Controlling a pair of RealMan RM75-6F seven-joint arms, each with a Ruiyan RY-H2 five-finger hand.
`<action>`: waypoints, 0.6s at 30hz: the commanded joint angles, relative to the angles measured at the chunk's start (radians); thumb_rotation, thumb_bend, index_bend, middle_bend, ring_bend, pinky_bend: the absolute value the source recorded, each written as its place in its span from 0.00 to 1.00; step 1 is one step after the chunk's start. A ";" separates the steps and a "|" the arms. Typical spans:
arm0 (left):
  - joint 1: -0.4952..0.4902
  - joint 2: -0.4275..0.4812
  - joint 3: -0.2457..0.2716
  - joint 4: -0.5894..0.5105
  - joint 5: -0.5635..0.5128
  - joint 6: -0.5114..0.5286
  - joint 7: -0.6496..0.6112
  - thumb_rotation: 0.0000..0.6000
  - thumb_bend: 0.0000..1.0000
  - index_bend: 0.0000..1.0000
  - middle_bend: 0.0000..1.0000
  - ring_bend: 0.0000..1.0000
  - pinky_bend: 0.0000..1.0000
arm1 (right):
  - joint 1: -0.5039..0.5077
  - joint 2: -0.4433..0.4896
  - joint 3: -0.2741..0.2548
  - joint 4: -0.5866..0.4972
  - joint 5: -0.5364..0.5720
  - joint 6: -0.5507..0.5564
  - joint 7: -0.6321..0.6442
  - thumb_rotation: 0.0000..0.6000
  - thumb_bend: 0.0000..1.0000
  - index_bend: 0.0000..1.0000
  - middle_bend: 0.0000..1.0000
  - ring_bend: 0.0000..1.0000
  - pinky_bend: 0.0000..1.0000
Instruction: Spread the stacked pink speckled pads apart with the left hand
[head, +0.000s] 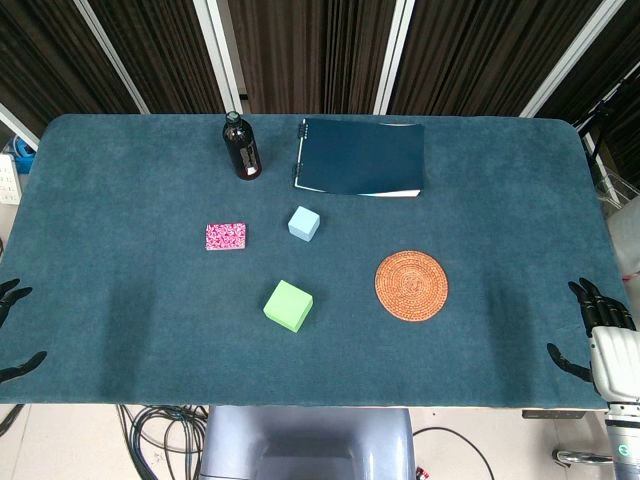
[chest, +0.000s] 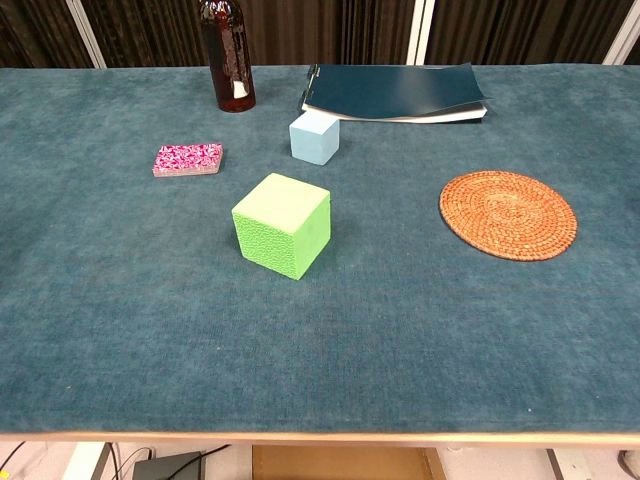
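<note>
The pink speckled pads lie in one neat stack on the teal table, left of centre; the chest view shows the same stack with its layered edge. My left hand shows only as dark fingertips at the table's left front edge, fingers apart, far from the stack and holding nothing. My right hand hovers at the right front edge, fingers spread and empty. Neither hand appears in the chest view.
A green cube sits near the front middle, a light blue cube behind it. A dark bottle and a blue folder stand at the back. A round woven coaster lies to the right.
</note>
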 joint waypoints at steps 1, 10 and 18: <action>0.001 -0.001 0.000 0.000 0.001 0.001 0.000 1.00 0.16 0.23 0.19 0.05 0.10 | 0.000 0.000 0.000 0.000 0.001 -0.001 0.000 1.00 0.24 0.08 0.05 0.13 0.14; -0.002 -0.001 0.001 0.000 0.000 -0.005 0.005 1.00 0.16 0.23 0.19 0.05 0.10 | 0.000 0.001 0.001 -0.001 0.003 -0.002 -0.001 1.00 0.24 0.08 0.05 0.13 0.14; -0.002 -0.001 0.002 -0.001 0.003 -0.004 0.005 1.00 0.16 0.23 0.19 0.05 0.10 | 0.000 0.000 0.001 -0.001 0.003 -0.001 0.000 1.00 0.24 0.08 0.05 0.13 0.14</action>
